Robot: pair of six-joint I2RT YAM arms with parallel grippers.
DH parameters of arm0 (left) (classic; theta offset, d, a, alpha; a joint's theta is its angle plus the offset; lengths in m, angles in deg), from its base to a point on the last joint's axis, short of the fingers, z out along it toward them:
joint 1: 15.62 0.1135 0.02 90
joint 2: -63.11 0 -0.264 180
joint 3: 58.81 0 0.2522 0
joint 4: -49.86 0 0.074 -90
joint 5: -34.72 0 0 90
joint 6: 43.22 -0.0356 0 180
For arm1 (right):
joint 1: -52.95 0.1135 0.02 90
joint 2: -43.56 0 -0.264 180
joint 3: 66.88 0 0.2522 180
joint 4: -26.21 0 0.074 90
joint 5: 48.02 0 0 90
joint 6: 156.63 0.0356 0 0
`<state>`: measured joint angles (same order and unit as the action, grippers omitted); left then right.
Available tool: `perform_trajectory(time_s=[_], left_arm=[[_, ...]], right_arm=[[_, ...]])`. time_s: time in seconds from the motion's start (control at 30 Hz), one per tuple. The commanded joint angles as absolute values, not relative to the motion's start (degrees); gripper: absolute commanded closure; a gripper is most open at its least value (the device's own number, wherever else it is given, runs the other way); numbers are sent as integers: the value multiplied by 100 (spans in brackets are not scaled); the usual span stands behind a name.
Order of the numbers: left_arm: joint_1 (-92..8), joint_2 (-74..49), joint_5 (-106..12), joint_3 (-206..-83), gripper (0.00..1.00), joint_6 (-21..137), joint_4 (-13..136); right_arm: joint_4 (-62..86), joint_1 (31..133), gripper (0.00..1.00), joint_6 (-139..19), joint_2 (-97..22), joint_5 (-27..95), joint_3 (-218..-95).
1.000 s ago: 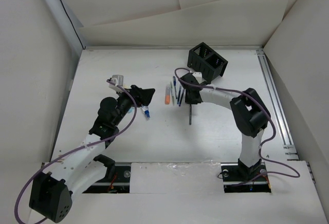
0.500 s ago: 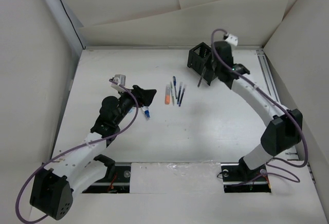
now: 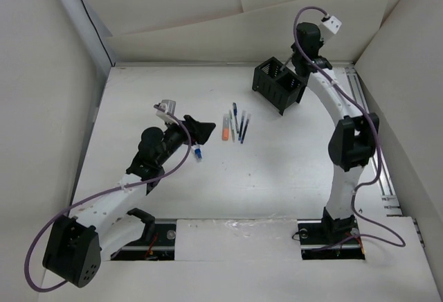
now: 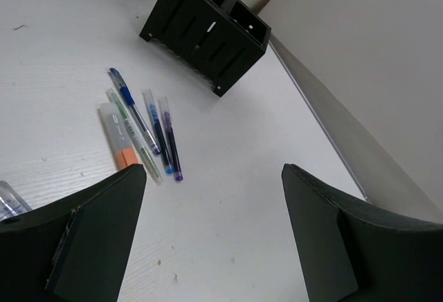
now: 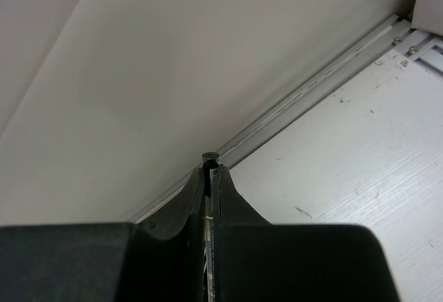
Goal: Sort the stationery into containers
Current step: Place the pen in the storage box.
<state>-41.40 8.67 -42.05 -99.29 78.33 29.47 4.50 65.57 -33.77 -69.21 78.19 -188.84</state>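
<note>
From above, the right hand (image 3: 296, 58) hangs over the black organiser (image 3: 279, 87) at the far side of the surface (image 3: 291, 170), though its grip is hard to read there. Its own wrist camera settles it: the fingers are pinched nearly together on a slim dark pen (image 5: 210, 167), seen end-on (only wall and bare surface lie behind). The left hand (image 4: 208, 236) is spread wide and holds nothing. Its camera shows a row lying between it and the organiser: a blue pen (image 4: 130, 104), two shorter blue pens (image 4: 154, 125) and a grey marker with orange end (image 4: 118, 136). The overhead view best shows a white-blue marker (image 3: 197, 152) just beside the left hand.
</note>
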Motion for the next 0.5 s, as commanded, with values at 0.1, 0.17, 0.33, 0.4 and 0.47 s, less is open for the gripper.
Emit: perform_trajectory(time_s=[0.1, 0.17, 0.33, 0.4, 0.47], left_arm=[[-4155, 730, -3761, -10017, 25, 7877, 2390], [-4155, 677, -3761, -10017, 25, 7824, 2390], [-4155, 616, -3761, -10070, 25, 7771, 2390], [-4155, 563, -3761, -10070, 25, 7771, 2390], [-4155, 563, -3761, -10070, 25, 7771, 2390]], right_arm=[[1200, 6718, 100, -3859, -7692, 8426, -19936], [1262, 6771, 100, -4070, -8035, 8565, -20183], [1657, 7087, 100, -4684, -8546, 8821, -20614], [1790, 7140, 100, -4984, -8739, 8935, -20615], [1842, 7272, 100, -5098, -8888, 9024, -20676]])
